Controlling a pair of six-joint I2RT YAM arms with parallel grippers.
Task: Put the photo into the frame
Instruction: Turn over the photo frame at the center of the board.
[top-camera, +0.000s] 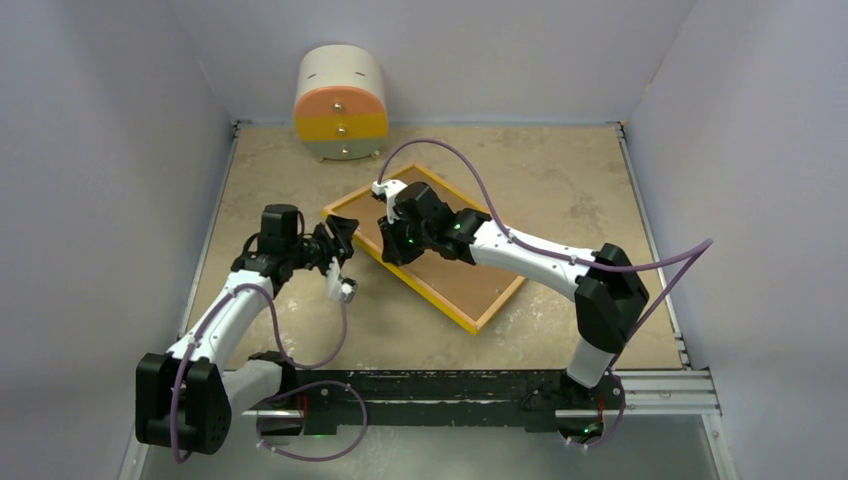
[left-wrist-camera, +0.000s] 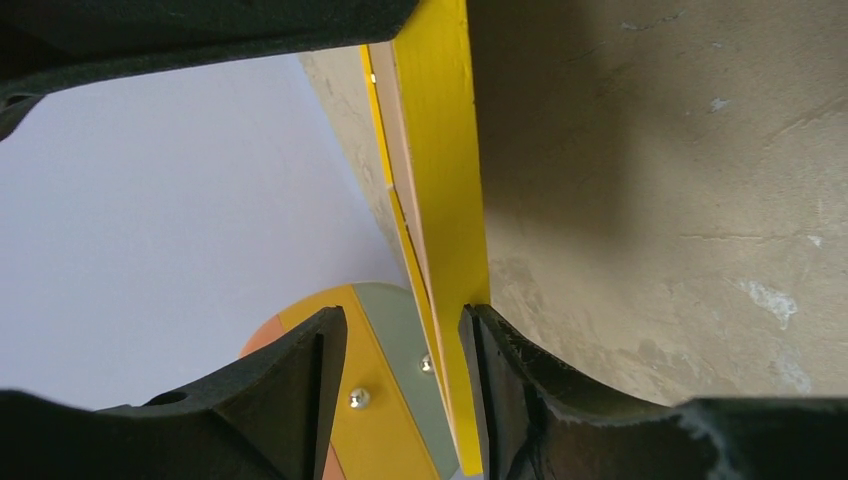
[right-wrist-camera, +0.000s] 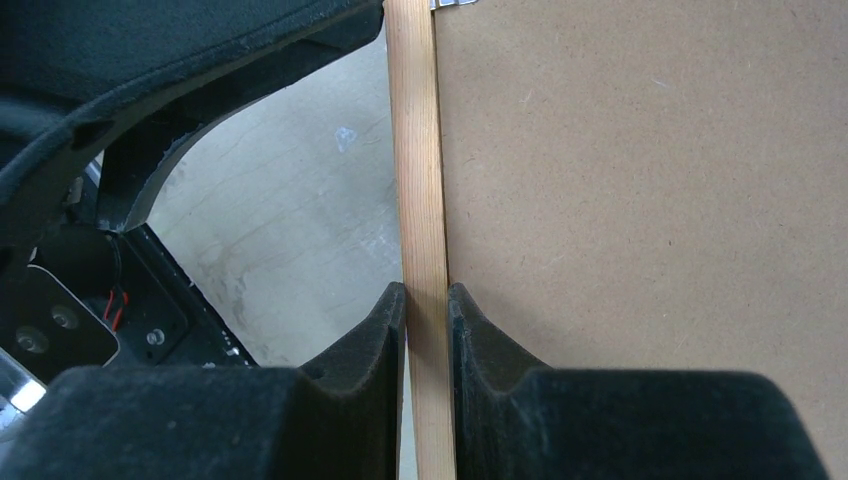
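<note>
The frame (top-camera: 440, 300) is held back-up above the middle of the table, yellow at its edge, with a brown hardboard sheet (top-camera: 455, 270) filling its back. My right gripper (top-camera: 393, 240) is shut on the frame's light wooden rail (right-wrist-camera: 415, 150), one pad on each side (right-wrist-camera: 427, 295). My left gripper (top-camera: 335, 240) straddles the frame's left corner. Its jaws stand apart (left-wrist-camera: 400, 325): the right finger (left-wrist-camera: 500, 380) touches the yellow edge (left-wrist-camera: 445, 180), and a gap remains on the other side. The photo is out of view.
A round little drawer chest (top-camera: 340, 103), orange, yellow and grey-green, stands at the back wall, and shows behind the frame (left-wrist-camera: 370, 400) in the left wrist view. Grey walls close in the table on three sides. A metal rail (top-camera: 450, 390) runs along the near edge.
</note>
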